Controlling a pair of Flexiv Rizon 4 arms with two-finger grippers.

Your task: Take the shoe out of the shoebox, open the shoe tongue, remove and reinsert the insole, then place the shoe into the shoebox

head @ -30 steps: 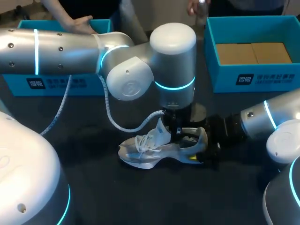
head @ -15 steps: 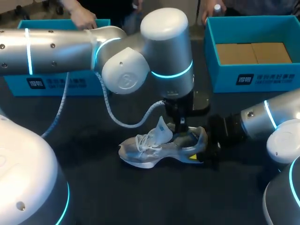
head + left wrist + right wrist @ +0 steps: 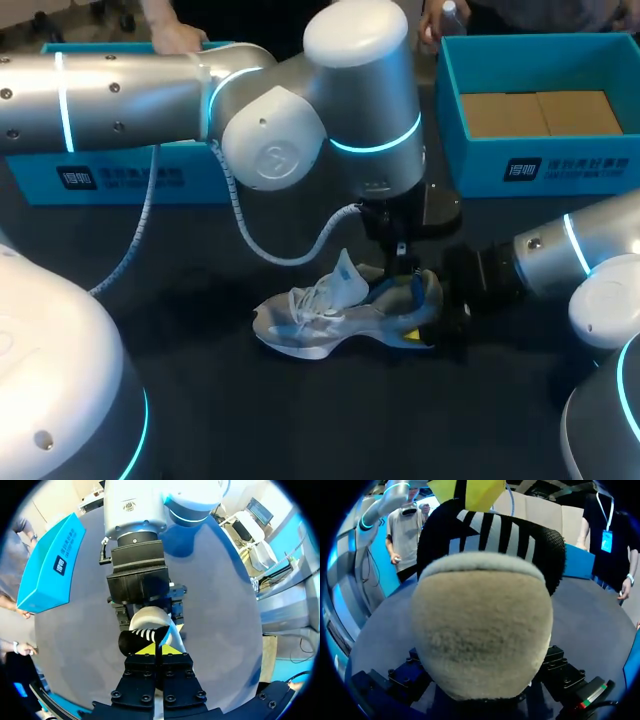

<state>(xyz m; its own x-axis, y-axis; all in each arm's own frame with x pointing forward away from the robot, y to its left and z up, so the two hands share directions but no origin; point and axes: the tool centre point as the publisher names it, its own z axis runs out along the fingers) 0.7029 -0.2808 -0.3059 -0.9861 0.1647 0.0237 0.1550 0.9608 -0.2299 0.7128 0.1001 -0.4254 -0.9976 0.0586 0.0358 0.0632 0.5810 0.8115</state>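
On the dark table, the grey-and-white mesh sneaker lies outside the teal cardboard shoebox, heel clamped in my right claw, while my left claw is pressed together above its collar, where too thin a pinch could let the insole slip free.

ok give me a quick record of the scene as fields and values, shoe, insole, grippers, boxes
shoe: grey-and-white laced sneaker on the dark table, out of its box
insole: black piece with white stripes, likely the insole, sticking up from the heel opening
left gripper: above the heel, shut on the insole
right gripper: clamps the sneaker's heel from behind
boxes: two open blue cardboard shoeboxes at the far edge, one left, one right
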